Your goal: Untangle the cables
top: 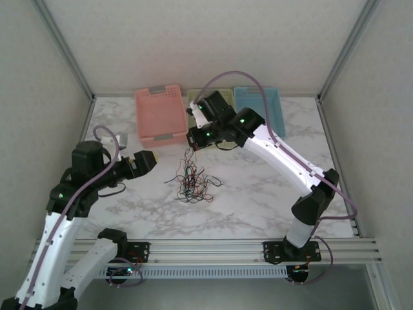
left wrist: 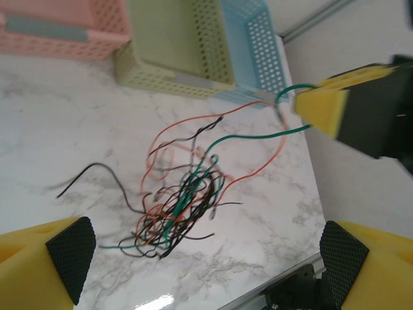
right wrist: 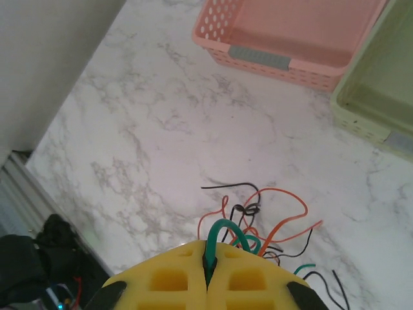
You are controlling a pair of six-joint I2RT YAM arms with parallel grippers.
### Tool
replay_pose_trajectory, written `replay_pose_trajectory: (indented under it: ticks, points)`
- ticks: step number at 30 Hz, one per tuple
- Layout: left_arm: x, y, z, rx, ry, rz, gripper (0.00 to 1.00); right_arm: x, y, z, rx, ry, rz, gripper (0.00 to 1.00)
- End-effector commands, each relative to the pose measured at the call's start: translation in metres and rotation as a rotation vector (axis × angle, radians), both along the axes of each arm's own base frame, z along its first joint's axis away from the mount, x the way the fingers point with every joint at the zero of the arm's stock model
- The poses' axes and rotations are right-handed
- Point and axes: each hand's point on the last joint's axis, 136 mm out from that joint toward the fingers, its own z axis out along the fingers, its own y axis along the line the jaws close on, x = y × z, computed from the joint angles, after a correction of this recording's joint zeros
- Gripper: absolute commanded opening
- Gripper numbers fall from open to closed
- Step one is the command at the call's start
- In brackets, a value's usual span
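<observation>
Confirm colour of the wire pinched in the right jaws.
Teal-green wire; the right wrist view shows it best.

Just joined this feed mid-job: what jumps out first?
A tangle of black, orange and green cables lies mid-table. The right gripper is shut on a green wire, holding it up above the pile. The left gripper hovers open to the pile's left.

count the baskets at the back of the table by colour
pink basket: 1
green basket: 1
blue basket: 1
total: 3 baskets
</observation>
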Motion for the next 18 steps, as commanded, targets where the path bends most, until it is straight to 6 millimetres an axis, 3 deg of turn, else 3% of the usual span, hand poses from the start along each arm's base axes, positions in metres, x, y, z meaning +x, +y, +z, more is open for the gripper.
replay_pose_trajectory:
  ticks: [1,9,14,18]
  points:
    - [0.0,-0.016,0.021,-0.002,-0.068,-0.085,0.92,-0.005,0.001,0.044,0.195,-0.007,0.019,0.0]
    - [0.023,-0.062,0.007,0.095,-0.089,-0.144,0.88,-0.005,-0.001,0.046,0.295,0.072,-0.011,0.0]
    - [0.026,-0.105,-0.009,0.175,-0.089,-0.232,0.76,-0.001,-0.006,0.049,0.343,0.119,-0.072,0.0]
    - [0.024,-0.114,-0.017,0.241,-0.133,-0.231,0.74,0.001,-0.01,0.047,0.373,0.159,-0.131,0.0]
